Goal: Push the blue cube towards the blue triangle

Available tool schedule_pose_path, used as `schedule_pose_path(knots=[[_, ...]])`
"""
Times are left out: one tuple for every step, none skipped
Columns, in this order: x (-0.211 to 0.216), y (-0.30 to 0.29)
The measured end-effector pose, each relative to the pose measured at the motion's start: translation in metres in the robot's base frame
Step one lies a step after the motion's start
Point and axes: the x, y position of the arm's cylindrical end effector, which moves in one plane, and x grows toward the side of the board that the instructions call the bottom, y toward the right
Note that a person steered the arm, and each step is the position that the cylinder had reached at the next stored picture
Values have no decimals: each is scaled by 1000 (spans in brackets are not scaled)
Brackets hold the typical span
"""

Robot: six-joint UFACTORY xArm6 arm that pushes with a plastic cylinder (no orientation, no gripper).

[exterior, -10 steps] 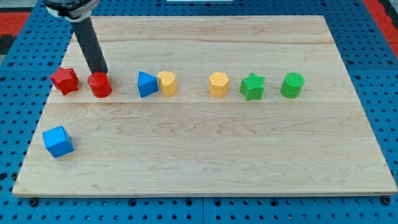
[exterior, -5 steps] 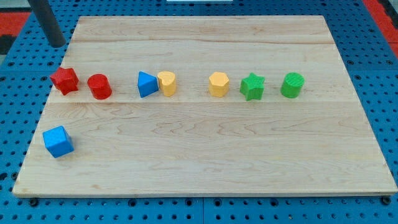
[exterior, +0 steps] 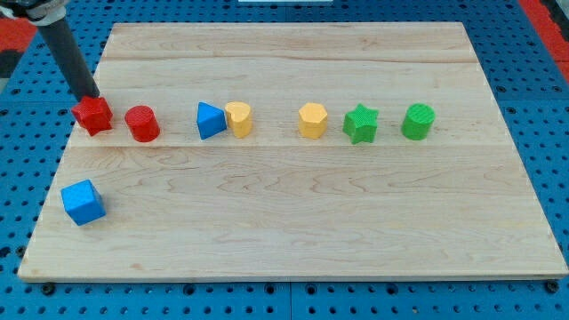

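Note:
The blue cube (exterior: 83, 202) sits near the board's lower left corner. The blue triangle (exterior: 210, 120) lies up and to the right of it, touching a yellow heart (exterior: 238, 118). My tip (exterior: 91, 95) is at the upper left, just above the red star (exterior: 92, 116), far above the blue cube. The dark rod rises from it to the view's top left.
A red cylinder (exterior: 142, 123) stands between the red star and the blue triangle. A yellow hexagon (exterior: 312, 120), a green star (exterior: 360, 124) and a green cylinder (exterior: 418, 121) continue the row to the right. The wooden board (exterior: 293, 222) rests on a blue pegboard.
My tip left the red cylinder, swung out to the upper left off the board edge, and has now come down to the red star's upper edge. No block has moved.

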Motion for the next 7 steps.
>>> schedule_pose_path(knots=[[8,-2],[11,-7],[11,-23],[21,-26],[58,-25],[112,-20],[170,-19]])
